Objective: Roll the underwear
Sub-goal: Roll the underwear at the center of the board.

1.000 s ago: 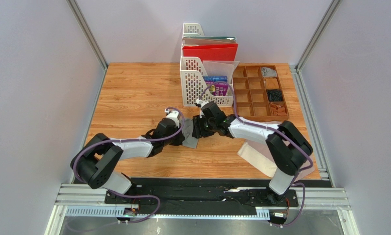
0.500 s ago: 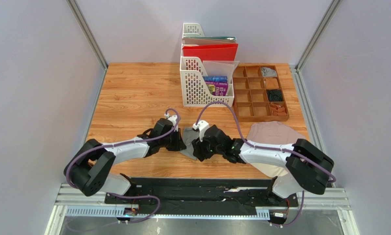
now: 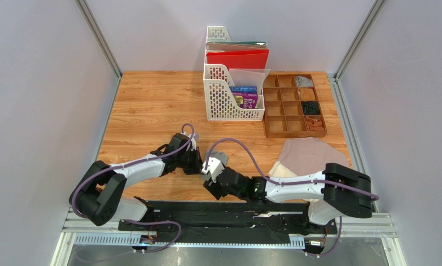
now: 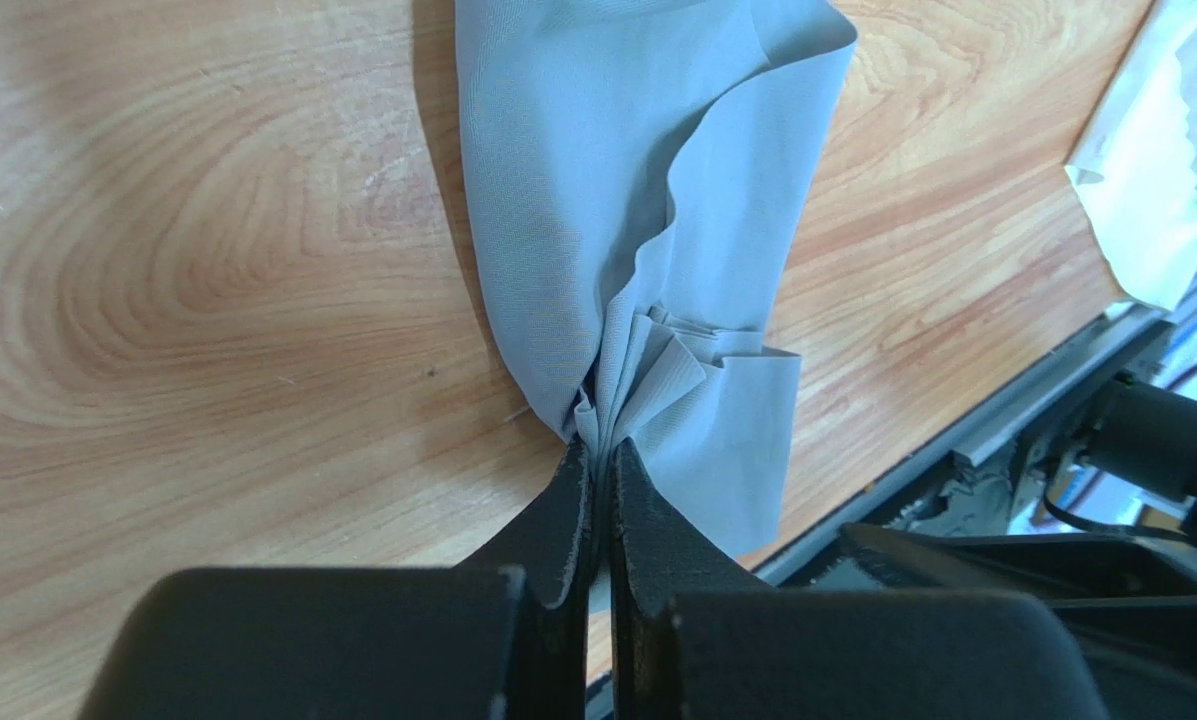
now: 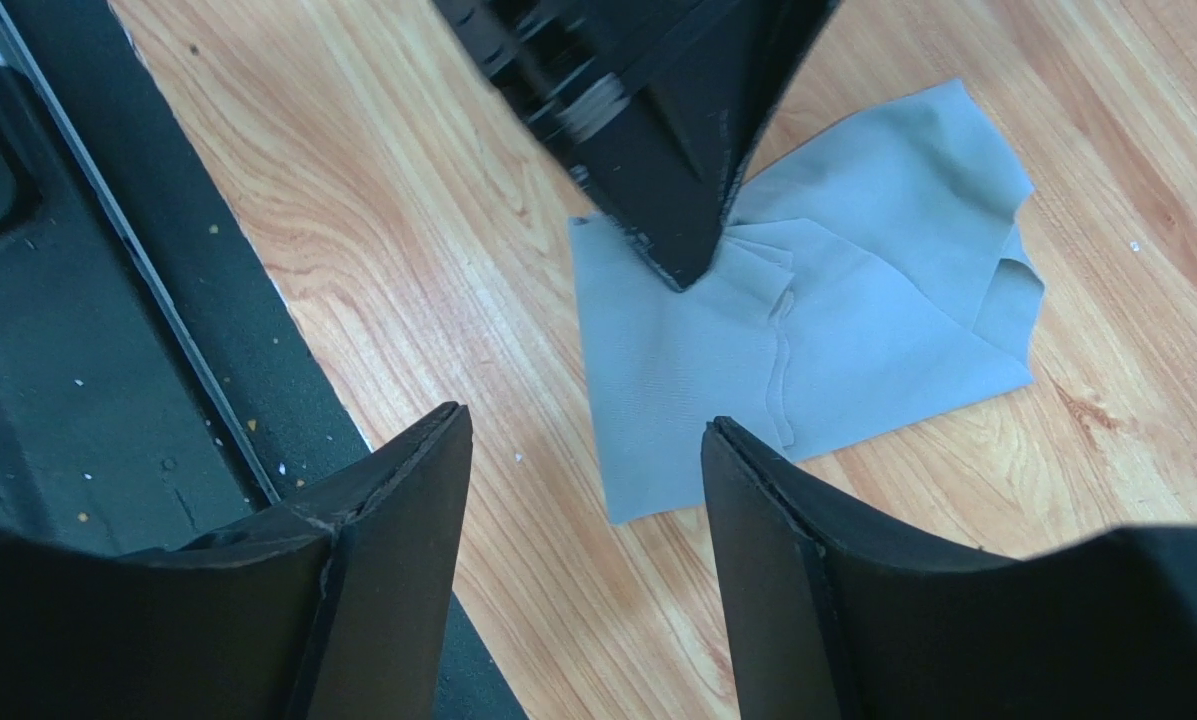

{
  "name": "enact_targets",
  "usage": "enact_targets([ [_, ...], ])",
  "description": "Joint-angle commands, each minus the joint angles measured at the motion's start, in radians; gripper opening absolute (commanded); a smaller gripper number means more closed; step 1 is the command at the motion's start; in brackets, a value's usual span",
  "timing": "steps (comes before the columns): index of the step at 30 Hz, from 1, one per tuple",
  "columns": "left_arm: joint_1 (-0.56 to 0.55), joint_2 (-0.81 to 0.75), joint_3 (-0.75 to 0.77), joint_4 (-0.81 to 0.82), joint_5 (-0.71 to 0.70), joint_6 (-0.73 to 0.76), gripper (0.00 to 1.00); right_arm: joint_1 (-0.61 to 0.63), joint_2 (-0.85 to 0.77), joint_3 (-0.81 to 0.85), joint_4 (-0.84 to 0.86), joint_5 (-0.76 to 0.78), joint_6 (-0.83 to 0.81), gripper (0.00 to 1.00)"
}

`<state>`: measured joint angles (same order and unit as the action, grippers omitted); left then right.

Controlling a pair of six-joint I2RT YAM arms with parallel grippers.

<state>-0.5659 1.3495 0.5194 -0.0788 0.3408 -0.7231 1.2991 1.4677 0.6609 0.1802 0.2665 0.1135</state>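
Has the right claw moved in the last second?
Yes. The right claw moved away from the white file rack, toward the near edge of the table.

Beyond the pinched fingertips of the left gripper [image 4: 597, 450], the grey underwear [image 4: 634, 225] runs off the top edge of the left wrist view, and its gathered folds vanish inside the pinch. Far right of those fingers, the pale underwear [image 4: 1160, 180] is cut by the edge. Ahead of the right gripper [image 5: 582, 420], the left gripper's blurred tip covers part of the grey cloth; any print there is too small to tell.
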Motion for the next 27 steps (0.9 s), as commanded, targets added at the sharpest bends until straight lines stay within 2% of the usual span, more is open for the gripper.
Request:
enact_targets([
  [1,0.024,0.01,0.033,-0.001,0.084,-0.047,0.0,0.049,0.063,0.025,0.056,0.146,-0.055,0.61],
  [8,0.049,0.034,0.044,-0.006,0.151,-0.056,0.0,0.066,0.134,0.054,0.051,0.278,-0.049,0.6],
  [16,0.073,0.03,0.041,-0.016,0.188,-0.056,0.0,0.066,0.171,0.025,0.105,0.33,-0.066,0.58],
  [27,0.119,0.037,0.021,0.016,0.268,-0.079,0.0,0.068,0.181,-0.012,0.16,0.349,-0.087,0.45],
])
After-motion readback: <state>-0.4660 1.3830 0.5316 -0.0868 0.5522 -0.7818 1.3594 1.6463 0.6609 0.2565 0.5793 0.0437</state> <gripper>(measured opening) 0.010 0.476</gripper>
